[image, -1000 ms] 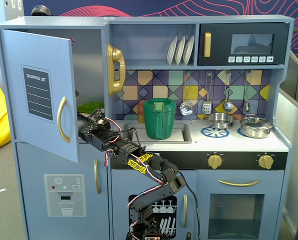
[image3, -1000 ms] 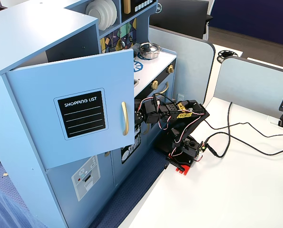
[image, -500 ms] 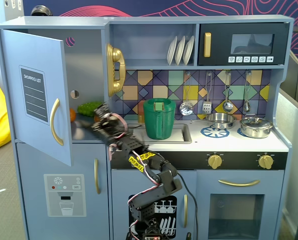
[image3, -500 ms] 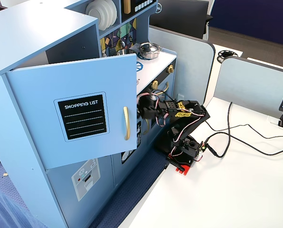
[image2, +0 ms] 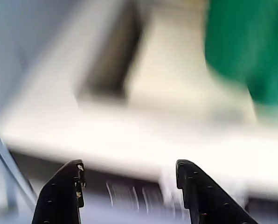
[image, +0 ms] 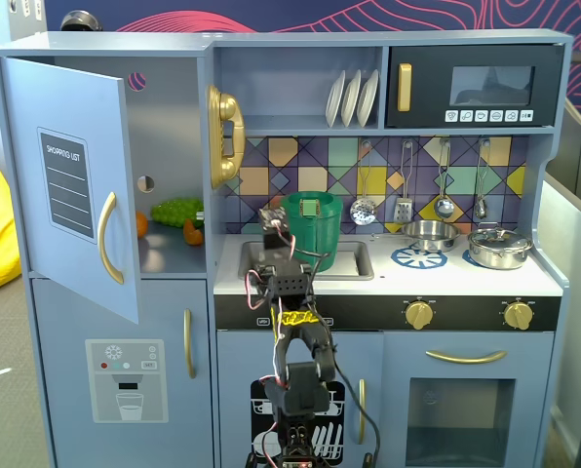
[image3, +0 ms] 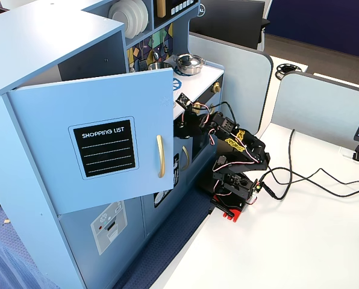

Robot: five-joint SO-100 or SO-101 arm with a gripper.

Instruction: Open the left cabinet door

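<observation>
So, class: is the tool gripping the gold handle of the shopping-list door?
No: in a fixed view the left cabinet door stands swung open with its gold handle free, while the tool sits apart over the counter.

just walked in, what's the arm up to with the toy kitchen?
The SO-100 arm stands in front of the play kitchen. The left cabinet door, the one with the SHOPPING LIST panel, already hangs wide open, showing toy food on the shelf inside. The gripper is open and empty, off the gold handle, up by the counter near the sink and a green pot. The wrist view is motion-blurred, so the arm seems to be moving.
</observation>
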